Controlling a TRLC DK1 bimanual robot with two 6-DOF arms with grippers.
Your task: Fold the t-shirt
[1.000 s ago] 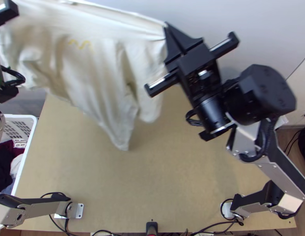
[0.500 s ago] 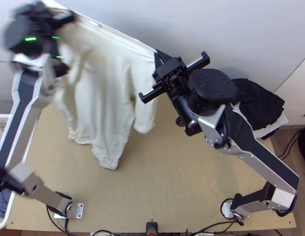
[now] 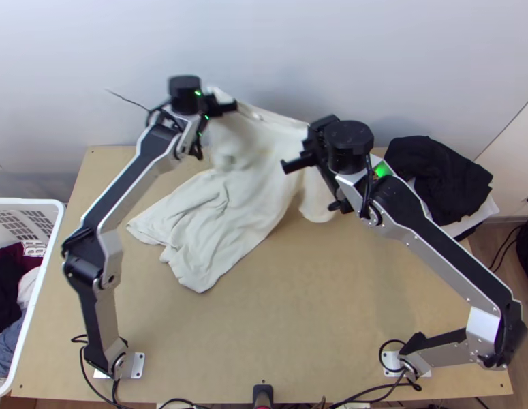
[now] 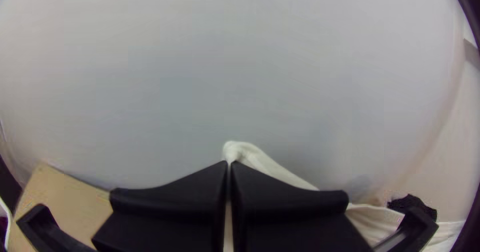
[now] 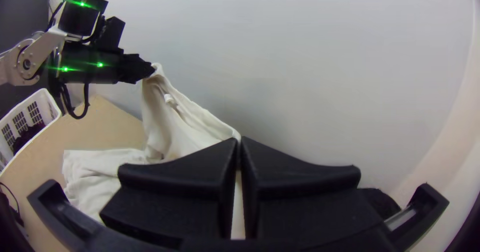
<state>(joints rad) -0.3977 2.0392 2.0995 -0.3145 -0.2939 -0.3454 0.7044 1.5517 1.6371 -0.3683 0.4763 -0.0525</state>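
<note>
Pale wall [image 3: 264,41] stands along the far edge of a light wooden counter [image 3: 284,341]. A wide stretch of counter shows between the shirt [image 3: 236,198] and the near edge, with more wood to either side. Both arms reach up from the near corners, the left arm [image 3: 103,300] bent outward toward the left edge, the right arm [image 3: 434,245] slanting in over the right side. Off-white and rumpled, the shirt has its top edge drawn up between the two tools, sagging slightly; its lower part rests on the counter in loose folds, left of middle, well inside the near edge. A white basket [image 3: 54,238] of clothes [image 3: 8,293] sits just beside the left edge. Black cloth [image 3: 437,180] lies over white cloth [image 3: 473,219] at the far right corner. The left tool [image 3: 212,101] is clenched on one end of the shirt's raised edge, the right tool [image 3: 308,131] on the other.
</note>
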